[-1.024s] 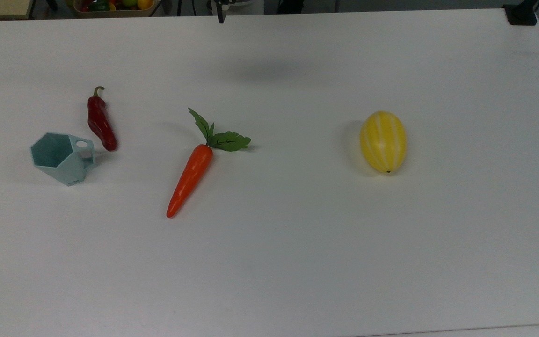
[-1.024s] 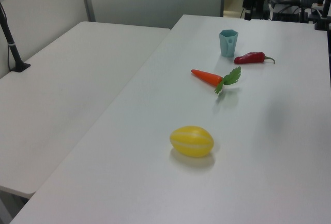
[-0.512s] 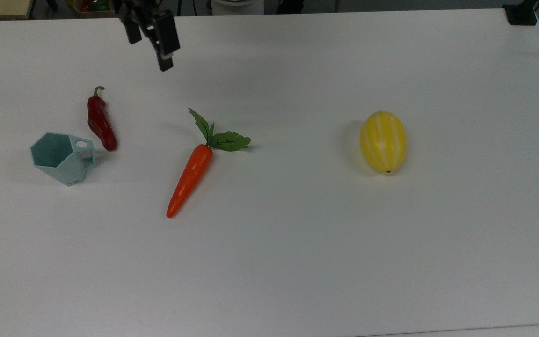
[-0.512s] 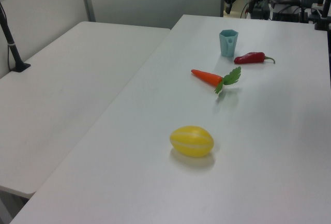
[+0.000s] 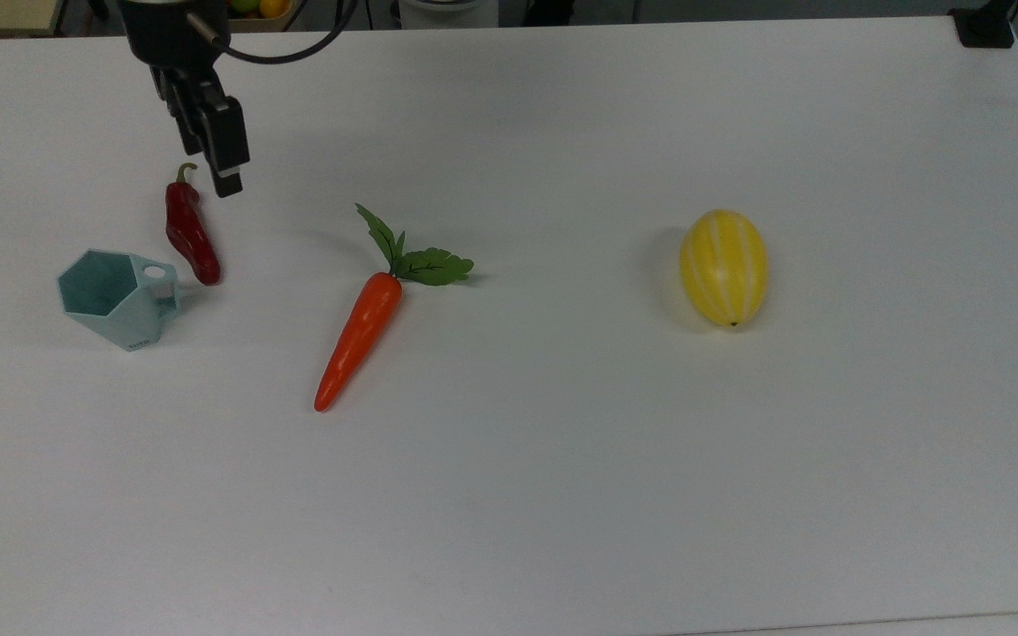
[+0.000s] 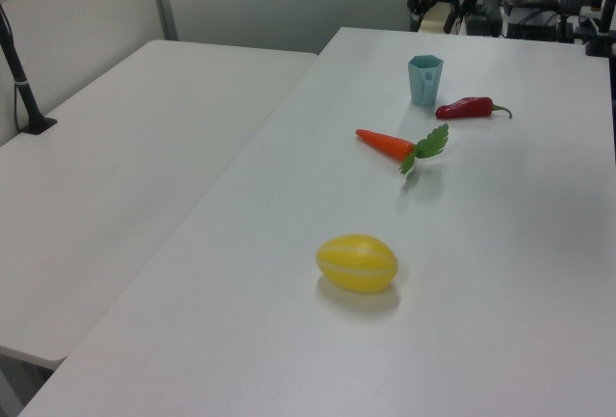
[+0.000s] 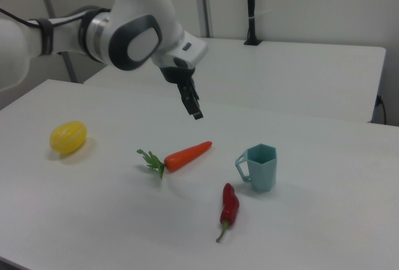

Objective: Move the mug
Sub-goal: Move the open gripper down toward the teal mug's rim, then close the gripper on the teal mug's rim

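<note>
White table: mug upright, well apart from raised gripper; grip state unclear.

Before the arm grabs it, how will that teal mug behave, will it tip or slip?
The mug looks like thin plastic, so probably light and easily nudged. It tapers to a narrow base, so a sideways push near the rim might tip it. Its flat facets should give a steadier hold than a round wall.

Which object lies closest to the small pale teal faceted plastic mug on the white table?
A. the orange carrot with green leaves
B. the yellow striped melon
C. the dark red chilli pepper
C: the dark red chilli pepper lies right beside the pale teal faceted mug, near its handle; carrot and melon sit farther off.
</note>
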Controlling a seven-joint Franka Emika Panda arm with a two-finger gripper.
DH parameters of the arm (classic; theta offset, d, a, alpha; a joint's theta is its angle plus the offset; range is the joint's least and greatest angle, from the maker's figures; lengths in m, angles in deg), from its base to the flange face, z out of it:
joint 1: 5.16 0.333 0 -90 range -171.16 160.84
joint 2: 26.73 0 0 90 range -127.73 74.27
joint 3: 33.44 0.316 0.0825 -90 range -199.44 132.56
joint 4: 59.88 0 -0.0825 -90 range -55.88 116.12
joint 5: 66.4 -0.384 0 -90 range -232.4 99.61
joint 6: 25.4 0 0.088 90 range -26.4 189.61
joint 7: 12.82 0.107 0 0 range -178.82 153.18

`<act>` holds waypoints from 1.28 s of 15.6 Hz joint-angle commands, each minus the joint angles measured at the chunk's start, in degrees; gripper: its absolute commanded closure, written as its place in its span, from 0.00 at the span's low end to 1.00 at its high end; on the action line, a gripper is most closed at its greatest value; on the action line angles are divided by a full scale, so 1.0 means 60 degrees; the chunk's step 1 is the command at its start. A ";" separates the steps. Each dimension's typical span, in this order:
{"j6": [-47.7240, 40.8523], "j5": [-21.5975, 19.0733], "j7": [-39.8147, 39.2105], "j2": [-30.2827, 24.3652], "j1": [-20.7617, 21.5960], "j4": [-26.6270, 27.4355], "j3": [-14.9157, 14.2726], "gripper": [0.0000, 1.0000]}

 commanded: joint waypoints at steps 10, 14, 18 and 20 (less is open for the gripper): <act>0.1522 0.0285 0.0187 0.1553 -0.0255 0.0152 -0.0297 0.36; 0.2049 0.0300 0.0216 0.1728 -0.0284 0.0460 -0.0458 0.35; 0.2182 0.0504 0.0217 0.1963 -0.0314 0.0490 -0.0605 0.35; 0.2328 0.0622 0.0231 0.2065 -0.0314 0.0504 -0.0605 0.35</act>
